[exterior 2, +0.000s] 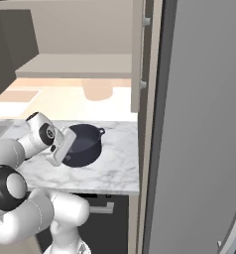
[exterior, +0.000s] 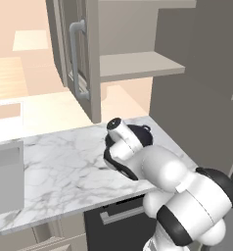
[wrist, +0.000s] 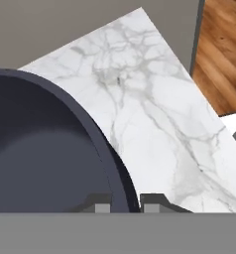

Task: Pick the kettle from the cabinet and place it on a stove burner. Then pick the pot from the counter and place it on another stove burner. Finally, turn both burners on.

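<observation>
The wide dark blue-grey pot (exterior 2: 85,144) stands on the white marble counter (exterior 2: 115,171) near its right end, below the open cabinet shelf (exterior 2: 75,64). My gripper (wrist: 126,204) comes down on the pot's near rim, one fingertip inside the wall and one outside, pressed against it. In the left base view my white hand covers most of the pot (exterior: 140,132); a loop handle shows at its far side. The pot's (wrist: 40,149) dark inside shows in the hand view. The cabinet door (exterior: 91,59) with its long bar handle hangs open. The kettle and the burners are out of view.
A tall grey panel (exterior 2: 199,124) walls off the counter's right end. A dark appliance front with a bar handle (exterior: 118,215) sits under the counter. Bare marble (exterior: 64,166) stretches left of the pot to a grey block (exterior: 6,176). Wood floor (wrist: 219,49) lies beyond the counter.
</observation>
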Available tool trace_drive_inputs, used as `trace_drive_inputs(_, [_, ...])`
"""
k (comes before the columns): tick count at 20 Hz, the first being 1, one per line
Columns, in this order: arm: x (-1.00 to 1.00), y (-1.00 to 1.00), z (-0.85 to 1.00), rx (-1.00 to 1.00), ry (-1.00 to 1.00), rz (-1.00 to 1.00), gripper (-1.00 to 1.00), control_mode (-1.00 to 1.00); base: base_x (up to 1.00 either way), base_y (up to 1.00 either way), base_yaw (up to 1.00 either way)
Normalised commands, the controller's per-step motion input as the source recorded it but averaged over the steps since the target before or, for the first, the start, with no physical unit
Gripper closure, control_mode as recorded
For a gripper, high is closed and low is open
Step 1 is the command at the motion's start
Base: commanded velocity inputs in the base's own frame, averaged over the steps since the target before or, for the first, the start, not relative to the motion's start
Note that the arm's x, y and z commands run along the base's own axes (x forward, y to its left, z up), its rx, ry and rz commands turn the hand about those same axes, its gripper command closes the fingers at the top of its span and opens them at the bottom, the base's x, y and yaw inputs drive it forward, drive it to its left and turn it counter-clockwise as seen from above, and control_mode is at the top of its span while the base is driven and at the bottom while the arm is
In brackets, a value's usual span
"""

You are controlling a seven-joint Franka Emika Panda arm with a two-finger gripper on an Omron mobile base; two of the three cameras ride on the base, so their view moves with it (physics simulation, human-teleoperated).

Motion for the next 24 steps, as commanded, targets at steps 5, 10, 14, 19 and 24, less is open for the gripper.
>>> trace_drive_inputs(5, [-0.04,0.00,0.15,0.00,-0.16,-0.11,1.00,-1.00,0.00,0.00,0.00])
trace_drive_inputs(10, [-0.09,0.00,0.13,0.00,-0.11,-0.12,1.00,-1.00,0.00,0.00,0.00])
trace_drive_inputs(14, [-0.12,0.00,0.14,0.00,-0.05,-0.11,1.00,-1.00,0.00,0.00,0.00])
trace_drive_inputs(19, [-0.12,0.00,0.23,0.00,0.00,-0.09,1.00,-1.00,0.00,0.00,0.00])
trace_drive_inputs(24, [-0.11,0.00,0.25,0.00,0.00,-0.09,1.00,-1.00,0.00,0.00,0.00])
